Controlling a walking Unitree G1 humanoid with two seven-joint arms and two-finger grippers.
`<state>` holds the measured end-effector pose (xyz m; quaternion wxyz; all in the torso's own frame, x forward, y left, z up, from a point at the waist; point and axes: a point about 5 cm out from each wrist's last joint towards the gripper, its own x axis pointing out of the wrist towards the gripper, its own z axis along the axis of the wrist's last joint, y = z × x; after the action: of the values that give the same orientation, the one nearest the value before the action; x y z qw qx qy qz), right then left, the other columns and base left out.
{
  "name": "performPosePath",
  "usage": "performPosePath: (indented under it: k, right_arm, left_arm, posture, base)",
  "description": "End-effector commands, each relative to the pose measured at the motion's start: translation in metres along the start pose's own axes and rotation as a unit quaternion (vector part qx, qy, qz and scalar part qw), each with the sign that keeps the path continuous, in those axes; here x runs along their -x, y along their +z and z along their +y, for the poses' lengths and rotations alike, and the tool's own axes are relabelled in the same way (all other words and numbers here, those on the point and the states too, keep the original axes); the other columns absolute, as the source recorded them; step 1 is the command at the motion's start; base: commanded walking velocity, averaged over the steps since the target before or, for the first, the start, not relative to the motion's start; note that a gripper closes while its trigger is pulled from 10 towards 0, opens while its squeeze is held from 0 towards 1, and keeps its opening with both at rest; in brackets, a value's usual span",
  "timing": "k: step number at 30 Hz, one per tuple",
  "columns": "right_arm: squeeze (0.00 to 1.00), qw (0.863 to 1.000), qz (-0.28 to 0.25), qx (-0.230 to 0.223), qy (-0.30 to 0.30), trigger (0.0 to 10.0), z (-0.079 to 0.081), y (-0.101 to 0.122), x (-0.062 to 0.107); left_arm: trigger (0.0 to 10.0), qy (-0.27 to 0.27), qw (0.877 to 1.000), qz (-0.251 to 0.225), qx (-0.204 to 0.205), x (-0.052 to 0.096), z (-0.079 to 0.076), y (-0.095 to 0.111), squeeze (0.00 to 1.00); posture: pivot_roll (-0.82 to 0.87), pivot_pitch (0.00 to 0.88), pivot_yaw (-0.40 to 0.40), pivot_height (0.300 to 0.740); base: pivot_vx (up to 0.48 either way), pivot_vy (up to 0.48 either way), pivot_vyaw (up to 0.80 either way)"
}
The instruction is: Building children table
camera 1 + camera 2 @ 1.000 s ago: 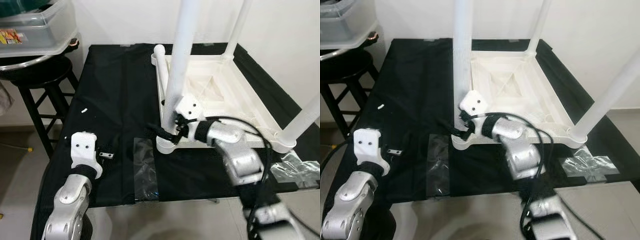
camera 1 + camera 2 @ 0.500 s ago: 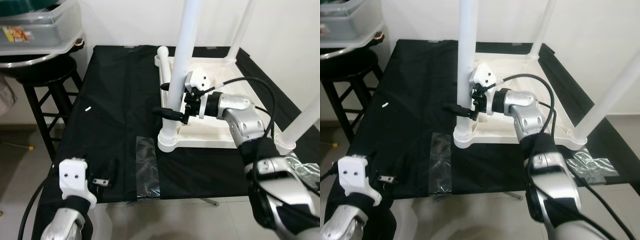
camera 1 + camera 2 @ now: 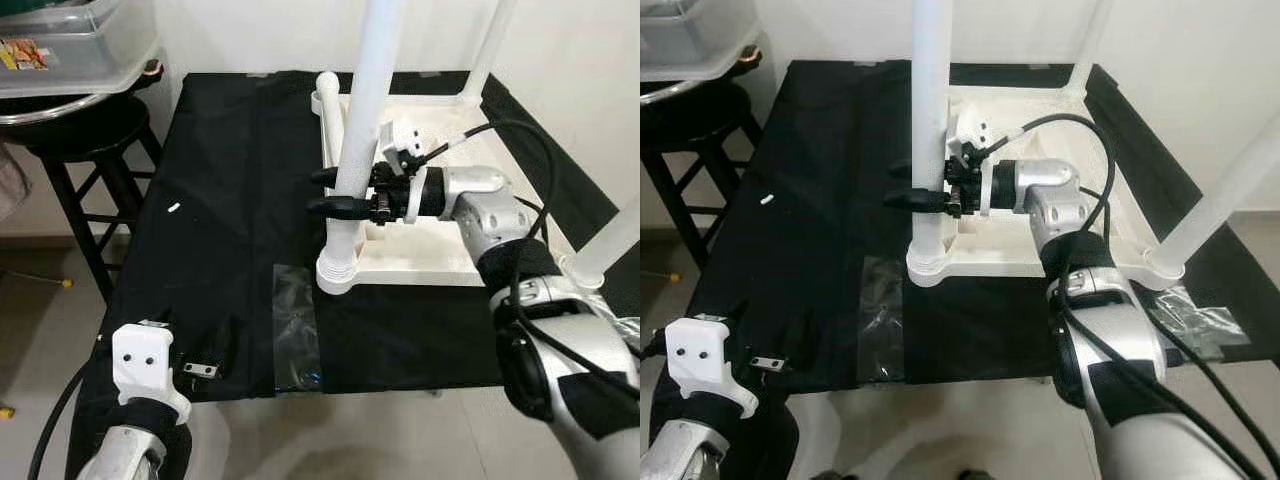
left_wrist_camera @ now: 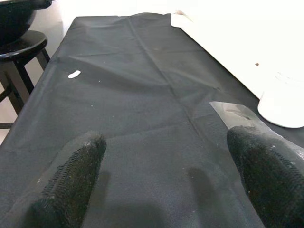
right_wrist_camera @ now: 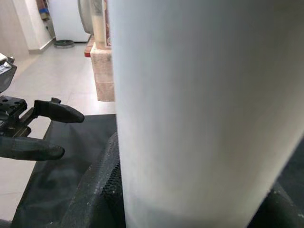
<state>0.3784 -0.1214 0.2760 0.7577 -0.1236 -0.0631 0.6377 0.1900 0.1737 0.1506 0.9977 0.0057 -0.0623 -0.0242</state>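
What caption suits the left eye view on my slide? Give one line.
Right gripper straddles the near white leg of the upturned children's table on black cloth; left gripper hangs idle.
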Motion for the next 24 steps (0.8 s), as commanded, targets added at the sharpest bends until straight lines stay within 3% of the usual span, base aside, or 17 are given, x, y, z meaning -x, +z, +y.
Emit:
performPosePath:
  k: [1,4,5,7,8,9,10,11,12,13,14,16,22,23,24]
  right_arm:
    - [0.00,1.000,0.009,0.006,-0.003,0.0,0.002,-0.009,0.003]
    - [0.00,0.999,0.015,0.013,-0.025,0.0,0.006,-0.019,0.004]
    - [0.00,0.994,0.029,0.020,-0.105,0.0,0.012,-0.034,0.004]
    - [0.00,0.991,0.031,0.021,-0.125,0.0,0.014,-0.037,0.004]
    - [0.00,0.975,0.044,0.003,-0.217,0.0,0.024,-0.050,-0.002]
    - [0.00,0.975,0.044,0.003,-0.217,0.0,0.024,-0.050,-0.002]
    - [0.00,0.941,0.071,-0.037,-0.328,0.0,0.051,-0.067,-0.009]
    - [0.00,0.898,0.094,-0.065,-0.425,0.0,0.072,-0.074,-0.003]
    - [0.00,0.871,0.105,-0.082,-0.473,0.0,0.097,-0.076,-0.001]
    - [0.00,0.871,0.105,-0.082,-0.473,0.0,0.097,-0.076,-0.001]
    - [0.00,0.864,0.106,-0.089,-0.483,0.0,0.110,-0.076,-0.002]
    - [0.00,0.881,0.087,-0.084,-0.457,0.0,0.118,-0.073,-0.020]
    - [0.00,0.888,0.069,-0.074,-0.448,0.0,0.108,-0.070,-0.036]
    - [0.00,0.887,0.068,-0.068,-0.451,8.4,0.106,-0.069,-0.036]
    - [0.00,0.887,0.067,-0.062,-0.453,10.0,0.102,-0.068,-0.036]
  left_arm:
    - [10.0,0.000,1.000,0.006,-0.009,0.003,0.000,0.002,0.00]
    - [10.0,0.000,1.000,0.006,-0.009,0.003,-0.001,0.002,0.00]
    - [10.0,0.000,1.000,0.005,-0.008,0.003,-0.002,0.002,0.00]
    - [10.0,0.000,1.000,0.005,-0.007,0.003,-0.002,0.002,0.00]
    - [10.0,0.000,1.000,0.005,-0.007,0.003,-0.002,0.003,0.00]
    - [10.0,0.000,1.000,0.005,-0.007,0.003,-0.002,0.003,0.00]
    - [10.0,0.002,1.000,0.005,-0.004,0.002,-0.001,0.003,0.00]
    - [10.0,0.003,1.000,0.005,-0.003,0.001,0.000,0.003,0.00]
    - [10.0,0.001,1.000,0.005,0.000,-0.001,0.000,0.002,0.00]
    - [10.0,0.001,1.000,0.005,0.000,-0.001,0.000,0.002,0.00]
    - [10.0,-0.001,1.000,0.005,0.001,-0.002,0.000,0.002,0.00]
    - [10.0,-0.012,1.000,0.006,0.002,-0.008,-0.001,0.000,0.00]
    - [10.0,-0.019,1.000,0.007,0.000,-0.018,0.001,-0.003,0.00]
    - [10.0,-0.017,1.000,0.007,-0.001,-0.019,0.002,-0.004,0.00]
    - [10.0,-0.014,1.000,0.008,-0.001,-0.021,0.004,-0.005,0.00]
  posture:
    - [0.12,0.224,-0.043,0.740]
    - [0.11,0.222,-0.046,0.740]
    - [0.10,0.218,-0.055,0.740]
    - [0.10,0.218,-0.055,0.740]
    - [0.09,0.216,-0.057,0.740]
    - [0.09,0.216,-0.057,0.740]
    - [0.06,0.218,-0.046,0.740]
    - [0.05,0.221,-0.044,0.740]
    - [0.05,0.220,-0.037,0.740]
    - [0.05,0.220,-0.037,0.740]
    - [0.04,0.219,-0.033,0.740]
    - [0.03,0.185,-0.015,0.740]
    - [0.04,0.157,-0.016,0.740]
    - [0.04,0.146,-0.016,0.740]
    - [0.04,0.131,-0.016,0.740]
  base:
    - [0.000,0.000,0.00]
    - [0.000,0.000,0.00]
    - [0.000,0.000,0.00]
    - [0.000,0.000,0.00]
    - [0.000,0.000,0.00]
    - [0.000,0.000,0.00]
    - [0.000,0.000,0.00]
    - [0.000,0.000,0.00]
    - [0.000,0.000,0.00]
    - [0.000,0.000,0.00]
    - [0.000,0.000,0.00]
    - [0.000,0.000,0.00]
    - [0.000,0.000,0.00]
    - [0.000,0.000,0.00]
    - [0.000,0.000,0.00]
